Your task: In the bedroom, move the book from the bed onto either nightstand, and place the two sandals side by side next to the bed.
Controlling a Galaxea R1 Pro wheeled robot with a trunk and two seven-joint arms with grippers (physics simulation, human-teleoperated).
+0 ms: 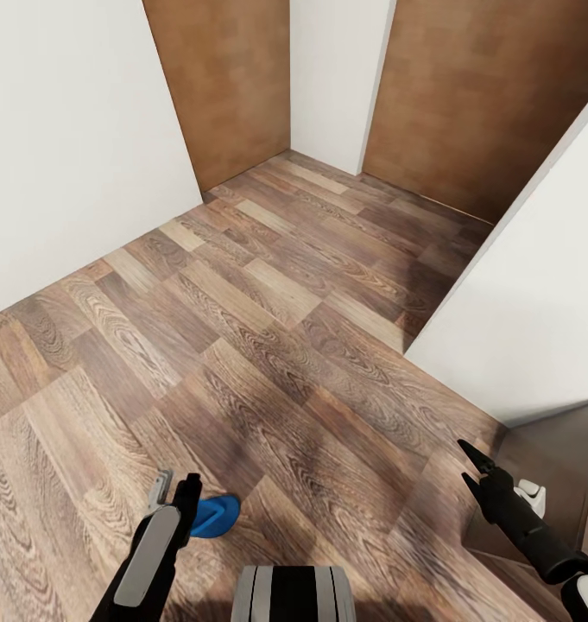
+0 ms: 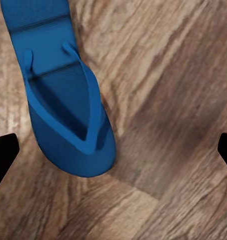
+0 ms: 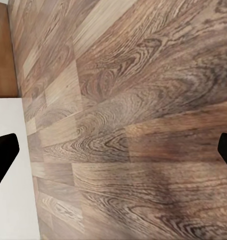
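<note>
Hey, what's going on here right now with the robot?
The robot stands on a wood-plank floor between white walls, facing two brown doors. A blue sandal lies flat on the floor under its left gripper, whose fingers are spread wide and not touching it. The right gripper hangs open and empty near a grey-brown block at the wall.

The head camera looks forward and steeply down from above the arms at the wood-plank floor [image 1: 268, 345], with brown doors [image 1: 233, 78] at 12 o'clock. The left wrist camera points almost straight down, close over a blue sandal [image 2: 63, 95]; that sandal [image 1: 214, 516] lies at 7 o'clock in the head view. The right wrist camera faces the same floor [image 3: 143, 125] from higher up, beside a white wall [image 3: 8, 165].
</note>
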